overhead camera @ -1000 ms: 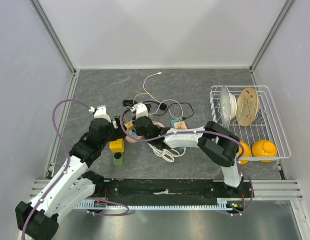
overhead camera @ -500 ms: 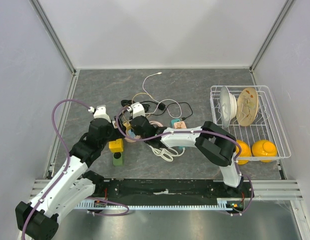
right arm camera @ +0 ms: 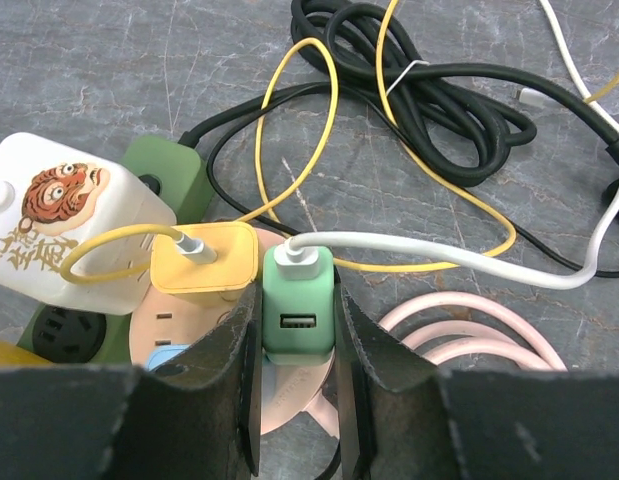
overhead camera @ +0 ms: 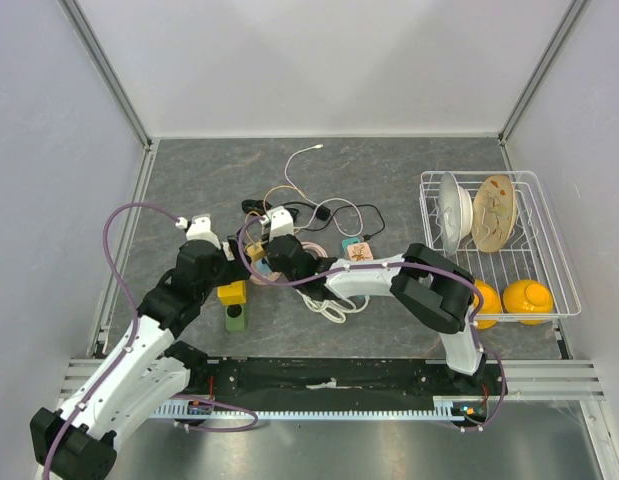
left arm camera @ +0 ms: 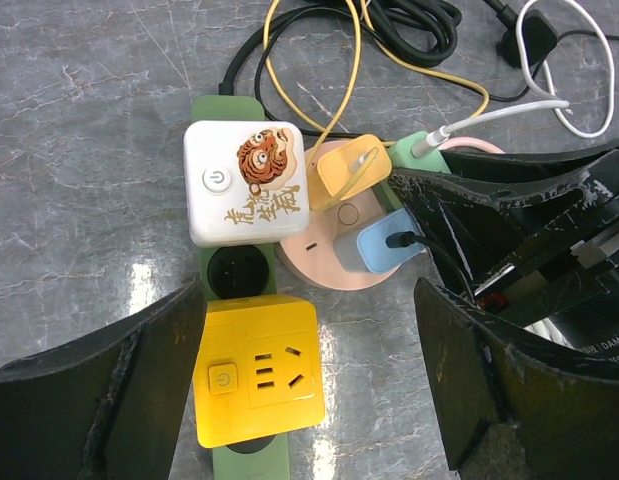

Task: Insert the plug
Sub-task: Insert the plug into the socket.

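The plug is a mint-green charger block [right arm camera: 297,300] with a white cable in its top. My right gripper [right arm camera: 297,335] is shut on its two sides and holds it upright over the edge of a round pink socket hub [right arm camera: 169,335]. A yellow charger [right arm camera: 202,262] sits in the hub beside it, and a blue one [left arm camera: 387,246] too. My left gripper [left arm camera: 309,305] stands open well above the table, with a yellow socket cube [left arm camera: 257,370] near its left finger. That cube and a white tiger-print cube [left arm camera: 246,180] sit on a green power strip [left arm camera: 234,268].
Black cable coils [right arm camera: 429,95], a yellow cable [right arm camera: 289,130] and pink cable loops [right arm camera: 469,335] lie around the hub. A wire dish rack [overhead camera: 554,285] with plates stands at the right, with yellow bowls [overhead camera: 527,298] at its near end. The two arms almost meet at the sockets.
The right gripper with the green plug has shifted only slightly over the pink hub. The left arm has barely moved.
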`<state>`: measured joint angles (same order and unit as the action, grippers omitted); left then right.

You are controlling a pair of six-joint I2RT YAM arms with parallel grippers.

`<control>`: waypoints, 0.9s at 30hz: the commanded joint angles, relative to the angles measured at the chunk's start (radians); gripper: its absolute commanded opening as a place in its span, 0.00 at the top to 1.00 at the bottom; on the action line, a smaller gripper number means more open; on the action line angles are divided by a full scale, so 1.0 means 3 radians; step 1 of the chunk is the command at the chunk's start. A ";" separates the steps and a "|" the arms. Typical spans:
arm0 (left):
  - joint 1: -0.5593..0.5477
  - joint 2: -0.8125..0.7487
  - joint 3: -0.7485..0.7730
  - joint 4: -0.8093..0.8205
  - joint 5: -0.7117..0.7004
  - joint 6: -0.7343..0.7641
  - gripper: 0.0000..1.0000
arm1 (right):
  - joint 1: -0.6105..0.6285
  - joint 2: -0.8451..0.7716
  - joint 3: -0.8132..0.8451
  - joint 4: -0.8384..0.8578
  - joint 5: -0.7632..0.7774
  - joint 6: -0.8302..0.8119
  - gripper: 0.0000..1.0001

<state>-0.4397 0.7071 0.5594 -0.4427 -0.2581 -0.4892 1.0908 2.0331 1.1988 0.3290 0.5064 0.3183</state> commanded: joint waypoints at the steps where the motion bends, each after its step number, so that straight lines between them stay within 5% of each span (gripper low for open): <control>1: 0.0013 -0.0076 0.0007 0.0003 0.0103 -0.0097 0.10 | 0.0138 0.0474 -0.0529 -0.2094 -0.1024 0.0161 1.00; 7: 0.0013 -0.0066 0.0032 0.0008 0.0395 -0.0036 0.10 | -0.0052 0.0131 -0.0386 -0.2175 -0.1100 0.0141 1.00; 19: 0.0008 -0.0066 0.0303 -0.0155 0.0574 -0.0332 0.09 | -0.0179 -0.0314 0.0130 -0.2743 -0.1131 -0.0079 0.66; 27: 0.0013 -0.0056 0.0446 -0.0314 0.0502 -0.0123 0.09 | -0.0185 -0.0334 0.0442 -0.2896 -0.1218 -0.0207 0.60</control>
<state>-0.4397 0.6926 0.6609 -0.5034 -0.1028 -0.5362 1.0374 1.8870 1.3186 -0.2401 0.1722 0.3099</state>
